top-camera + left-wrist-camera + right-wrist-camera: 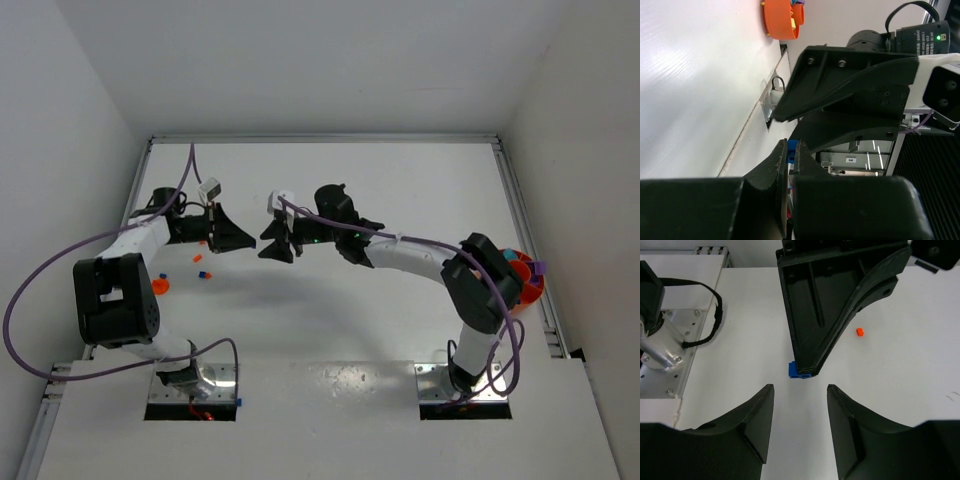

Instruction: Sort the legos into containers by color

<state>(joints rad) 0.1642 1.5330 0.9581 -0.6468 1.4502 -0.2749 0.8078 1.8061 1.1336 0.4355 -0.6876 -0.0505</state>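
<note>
Top external view is showing sorting partly done: round orange plastic divided bowl (528,287) at the white table (400,190) right edge is already holding some tiny bricks, while loose tiny bricks (205,274) are lying near the left arm. Left fingers (775,165) are pinching a small blue plastic brick (800,371); right fingers (755,420) are standing spread just beside it.

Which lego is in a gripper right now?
The blue lego, pinched at the tips of the shut left gripper, facing the open right gripper. The orange lego lies loose on the table instead.
</note>
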